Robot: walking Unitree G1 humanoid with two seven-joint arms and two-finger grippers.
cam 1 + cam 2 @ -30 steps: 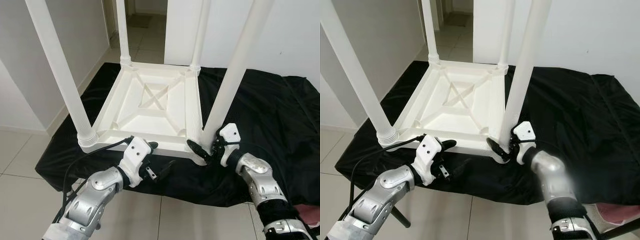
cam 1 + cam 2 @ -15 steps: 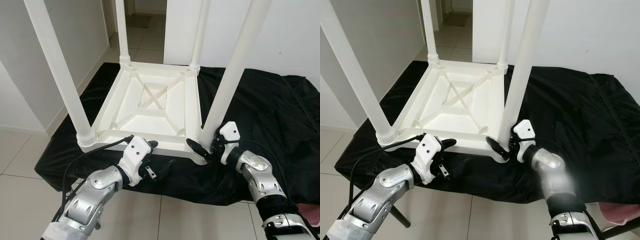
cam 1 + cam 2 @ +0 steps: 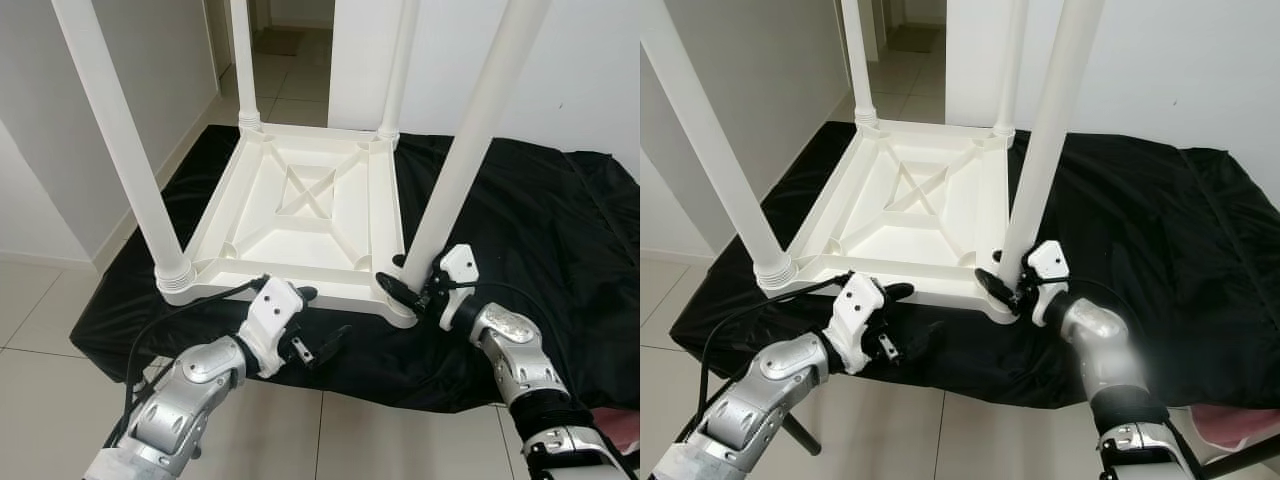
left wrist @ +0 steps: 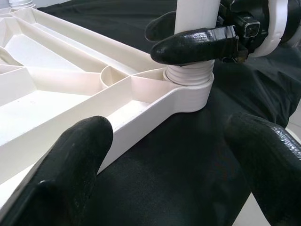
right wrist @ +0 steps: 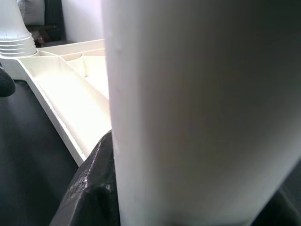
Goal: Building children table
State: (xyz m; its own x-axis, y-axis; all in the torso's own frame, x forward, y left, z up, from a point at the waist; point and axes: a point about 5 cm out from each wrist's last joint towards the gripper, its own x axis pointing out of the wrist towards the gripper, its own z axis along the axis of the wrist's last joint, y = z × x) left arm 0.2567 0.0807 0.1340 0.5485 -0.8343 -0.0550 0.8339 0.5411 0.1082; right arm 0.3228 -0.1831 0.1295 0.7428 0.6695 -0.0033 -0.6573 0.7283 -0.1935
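Right gripper [image 3: 418, 287] clasped the upright white plastic table leg [image 3: 462, 160] at its near-right socket; left gripper [image 3: 318, 322] hung open alongside.

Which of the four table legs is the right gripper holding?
The near-right leg, at the corner closest to the right arm. The right gripper is closed around its base, just above the threaded collar. The other three legs stand free; the left gripper is open by the tabletop's near edge.

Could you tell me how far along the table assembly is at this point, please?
All four legs stand in the corner sockets of the upturned white tabletop on the black cloth. In hand: the right gripper clasps the near right leg at its base. The left gripper is open by the near edge. Left: finishing that leg and turning the table upright.
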